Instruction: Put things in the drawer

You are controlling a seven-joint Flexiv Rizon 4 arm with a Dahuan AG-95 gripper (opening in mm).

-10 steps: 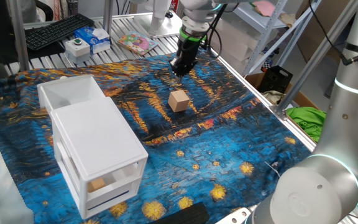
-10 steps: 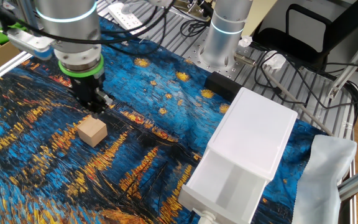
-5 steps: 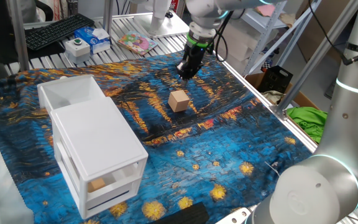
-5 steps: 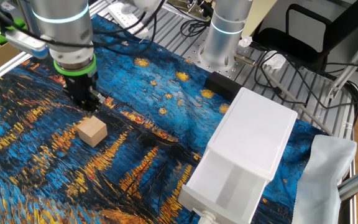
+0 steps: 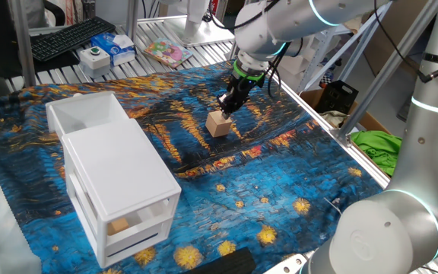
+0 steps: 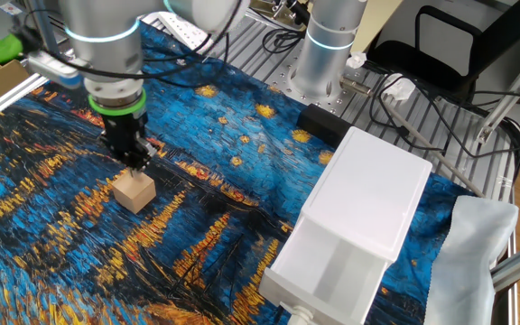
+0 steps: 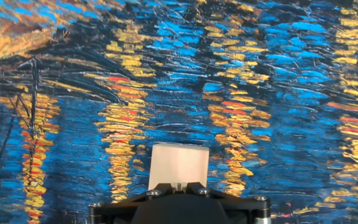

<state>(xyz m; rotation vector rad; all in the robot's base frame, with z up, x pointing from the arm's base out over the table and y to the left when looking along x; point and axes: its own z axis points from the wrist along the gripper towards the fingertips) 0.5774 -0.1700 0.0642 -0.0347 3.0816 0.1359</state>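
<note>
The jaws (image 5: 225, 107) of the arm's hand point straight down and are pressed together with nothing between them, their tips poised right at the top of a wooden cube block (image 5: 218, 123) (image 6: 134, 190) (image 7: 178, 165). Whether the tips touch the block cannot be told from either fixed view; in the hand view the block shows just past the black jaw housing. The block sits alone on the worktop (image 5: 280, 175), which is covered by a blue and yellow painted cloth, roughly midway across it and nearer the far edge in one fixed view.

Well apart from the block, toward the worktop's left edge in that view, stands the small white drawer cabinet (image 5: 120, 183) (image 6: 373, 194). Its top drawer (image 5: 88, 113) (image 6: 328, 266) is pulled out, showing a bare white inside. Behind a see-through lower front a second wooden block (image 5: 118, 224) lies inside the cabinet.

Beyond the worktop's far edge lie a keyboard (image 5: 71, 36) and a blue box (image 5: 116, 44).
</note>
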